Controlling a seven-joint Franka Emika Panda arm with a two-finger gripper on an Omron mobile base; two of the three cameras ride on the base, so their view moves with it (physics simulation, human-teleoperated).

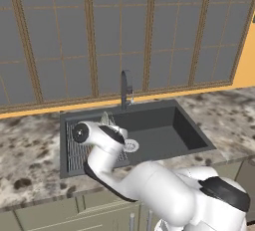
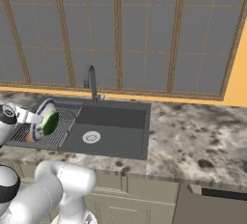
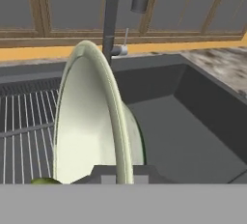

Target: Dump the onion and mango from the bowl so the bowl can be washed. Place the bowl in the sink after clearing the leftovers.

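Observation:
The pale greenish-white bowl [image 3: 84,121] stands tipped up on its edge over the ribbed rack [image 3: 26,117] at the left of the dark sink [image 2: 113,117]. Its hollow faces the rack. My gripper [image 3: 123,175] is shut on the bowl's lower rim, also seen as the gripper [image 2: 34,118] at the bowl [image 2: 44,119]. A sliver of the green mango [image 3: 46,181] shows low beside the bowl's hollow side. A small reddish-brown spot, likely the onion [image 2: 30,138], lies on the rack under the bowl. My arm hides most of the bowl in the left base view.
The slim dark faucet [image 1: 124,88] rises behind the basin, close above the bowl's rim. The round silver drain [image 2: 91,136] sits mid-basin. Speckled stone counter [image 2: 198,136] spreads to the right, and a window wall stands behind.

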